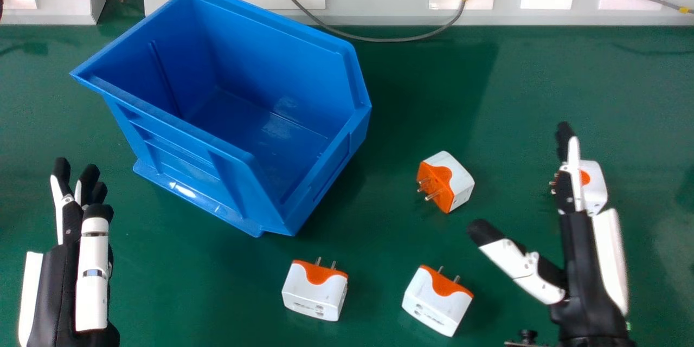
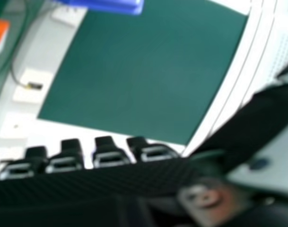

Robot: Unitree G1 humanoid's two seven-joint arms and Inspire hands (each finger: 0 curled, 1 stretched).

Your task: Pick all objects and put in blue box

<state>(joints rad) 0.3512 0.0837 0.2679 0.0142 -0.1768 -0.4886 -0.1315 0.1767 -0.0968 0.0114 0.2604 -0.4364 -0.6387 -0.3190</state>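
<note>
Nearest, two boxy plug adapters of white and orange plastic sit well apart on the green tabletop (image 1: 184, 293), prongs pointing away from the robot: the near middle adapter (image 1: 313, 294) and, to its right, the near right adapter (image 1: 436, 303). The silver-armed robot's black-and-white left hand (image 1: 68, 265) is at the left, fingers extended and holding nothing. At the right, the matching right hand (image 1: 588, 271) has straight fingers (image 1: 574, 173) aimed away from the robot and its thumb spread wide to the left; it too holds nothing. Farther out, the key relation: the far right adapter (image 1: 595, 187) is partly hidden behind those fingers, showing mostly on their outer side, its prongs toward the left. Whether they touch cannot be told. The far middle adapter (image 1: 458, 181) lies ahead and left of the thumb's tip, prongs also leftward. The right hand is nearer to both, and would likely need to shift rightward to bracket the hidden one. Beyond, to the left, stands the open blue plastic box (image 1: 320, 173), with no adapter visible inside.
</note>
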